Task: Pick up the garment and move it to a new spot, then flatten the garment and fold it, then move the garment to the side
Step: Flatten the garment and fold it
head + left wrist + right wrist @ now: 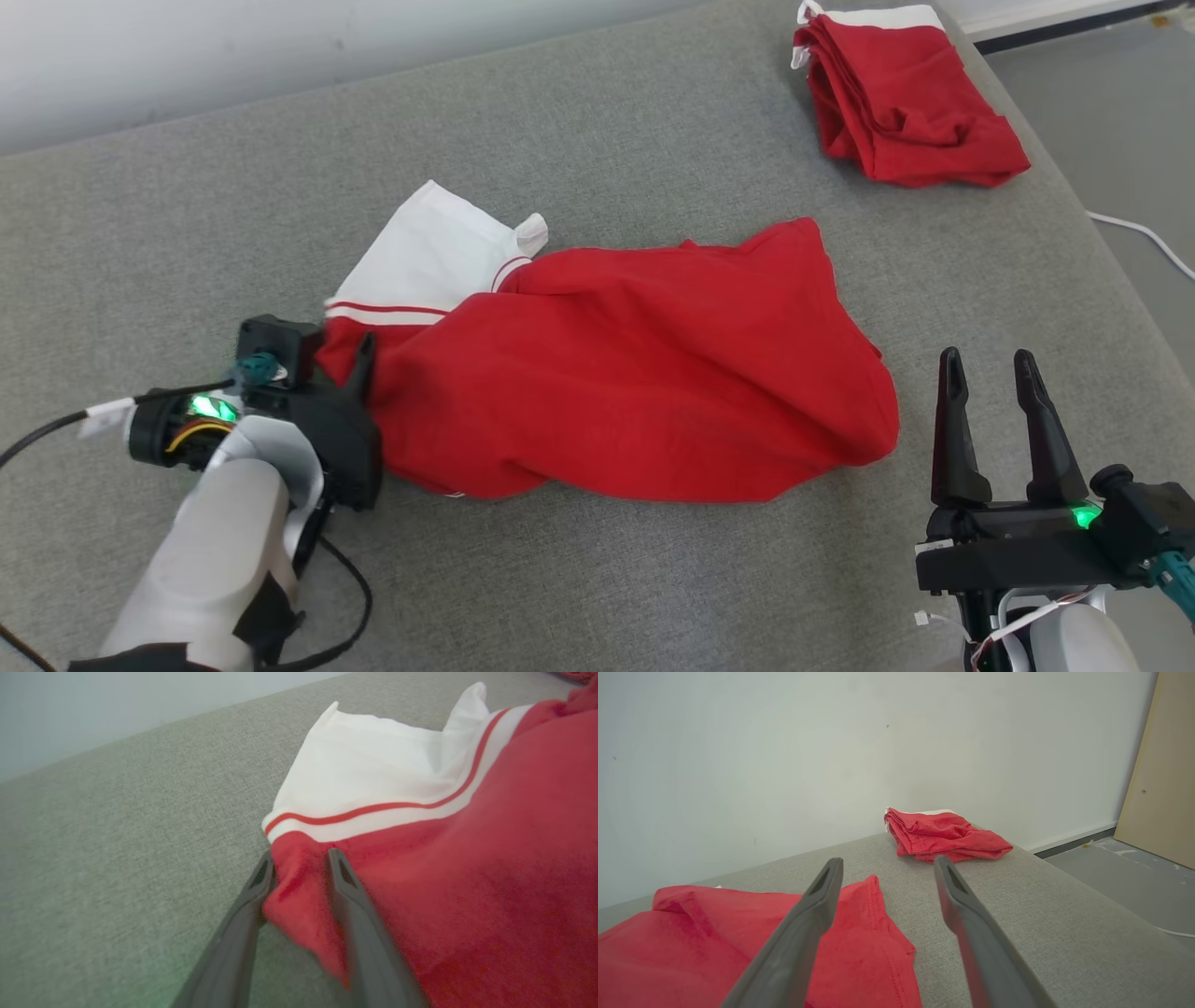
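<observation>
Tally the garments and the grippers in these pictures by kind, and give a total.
Garments: 2, the loose red and white garment and the folded red garment
Grippers: 2, the left gripper and the right gripper
Total: 4

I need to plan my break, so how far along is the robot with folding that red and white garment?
Early. Done: nothing clearly; the garment lies rumpled and unfolded. In hand: the left tool straddles a red fold by the white band, grip uncertain; the right tool stands open, empty. Left: lifting, flattening, folding, moving aside, perhaps near the folded red garment.
</observation>
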Controlling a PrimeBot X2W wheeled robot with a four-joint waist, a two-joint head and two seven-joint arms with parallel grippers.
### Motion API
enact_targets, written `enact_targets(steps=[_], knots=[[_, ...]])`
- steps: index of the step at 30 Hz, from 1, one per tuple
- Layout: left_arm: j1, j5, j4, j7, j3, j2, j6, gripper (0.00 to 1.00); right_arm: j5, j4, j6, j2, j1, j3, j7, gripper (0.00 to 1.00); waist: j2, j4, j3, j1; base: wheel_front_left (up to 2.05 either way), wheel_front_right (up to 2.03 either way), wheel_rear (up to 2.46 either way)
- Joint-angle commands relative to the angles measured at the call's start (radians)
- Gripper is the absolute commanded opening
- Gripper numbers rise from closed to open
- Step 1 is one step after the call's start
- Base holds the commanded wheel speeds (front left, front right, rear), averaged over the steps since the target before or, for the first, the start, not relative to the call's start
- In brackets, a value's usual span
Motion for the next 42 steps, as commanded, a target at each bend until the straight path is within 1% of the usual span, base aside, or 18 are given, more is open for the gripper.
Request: enact_targets(steps=[1,3,8,12,16,21,23,24,25,29,32,35,38,42], knots=[[0.003,-0.007,0.016,-0.002,-0.011,-0.004,0.001,0.00,0.001,0.000,-0.003,0.001,-0.003,0.000,-0.004,1.00,-0.0001,0.006,-0.006,-0.0001,0.00,0.00,0.00],[-0.010,-0.018,0.021,-0.040,-0.016,-0.001,0.001,0.00,0.001,-0.001,-0.003,-0.003,0.001,-0.003,-0.004,1.00,-0.0001,0.016,-0.016,-0.0001,0.00,0.00,0.00],[-0.017,-0.036,0.007,-0.152,-0.005,-0.018,0.007,0.00,0.000,0.001,-0.003,-0.009,0.023,-0.009,-0.004,1.00,-0.0001,0.062,-0.059,-0.0001,0.00,0.00,0.00],[0.017,-0.037,-0.045,-0.191,0.008,-0.020,0.027,0.00,-0.001,0.004,-0.003,-0.009,0.043,-0.011,-0.004,1.00,-0.0001,0.115,-0.097,-0.0001,0.00,0.00,0.00],[0.073,-0.044,-0.147,-0.204,0.026,-0.013,0.052,0.00,-0.003,0.006,-0.003,-0.007,0.062,-0.010,-0.004,1.00,-0.0001,0.173,-0.131,-0.0001,0.00,0.00,0.00],[0.193,-0.040,-0.321,-0.206,0.042,0.027,0.092,0.00,-0.004,0.008,-0.003,-0.003,0.078,-0.004,-0.004,1.00,-0.0001,0.233,-0.160,-0.0001,0.00,0.00,0.00],[0.251,-0.040,-0.412,-0.190,0.046,0.045,0.113,0.00,-0.002,0.010,-0.003,-0.002,0.085,-0.008,-0.004,1.00,-0.0001,0.253,-0.169,-0.0001,0.00,0.00,0.00],[0.251,-0.040,-0.412,-0.190,0.046,0.045,0.113,0.00,-0.002,0.010,-0.003,-0.002,0.085,-0.008,-0.004,1.00,-0.0001,0.253,-0.169,-0.0001,0.00,0.00,0.00],[0.280,-0.040,-0.460,-0.174,0.048,0.056,0.124,0.00,0.001,0.010,-0.003,-0.002,0.090,-0.009,-0.004,1.00,-0.0001,0.263,-0.172,-0.0001,0.00,0.00,0.00],[0.385,-0.037,-0.692,-0.094,0.062,0.113,0.170,0.00,0.005,0.012,-0.003,-0.001,0.099,-0.015,-0.003,1.00,-0.0001,0.293,-0.178,-0.0001,0.00,0.00,0.00],[0.439,-0.026,-0.871,-0.021,0.070,0.157,0.203,0.00,0.005,0.012,-0.003,0.001,0.099,-0.016,-0.002,1.00,-0.0001,0.303,-0.175,-0.0001,0.00,0.00,0.00],[0.463,-0.039,-1.019,0.036,0.081,0.175,0.219,0.00,0.006,0.013,-0.003,0.003,0.085,-0.010,-0.002,1.00,-0.0001,0.299,-0.167,-0.0001,0.00,0.00,0.00],[0.471,-0.034,-1.089,0.080,0.090,0.204,0.230,0.00,0.010,0.013,-0.003,0.005,0.071,0.006,-0.002,1.00,-0.0001,0.278,-0.153,-0.0001,0.00,0.00,0.00],[0.460,-0.044,-1.117,0.095,0.093,0.201,0.236,0.00,0.012,0.019,-0.003,0.007,0.056,0.005,-0.002,1.00,-0.0001,0.237,-0.133,-0.0001,0.00,0.00,0.00]])
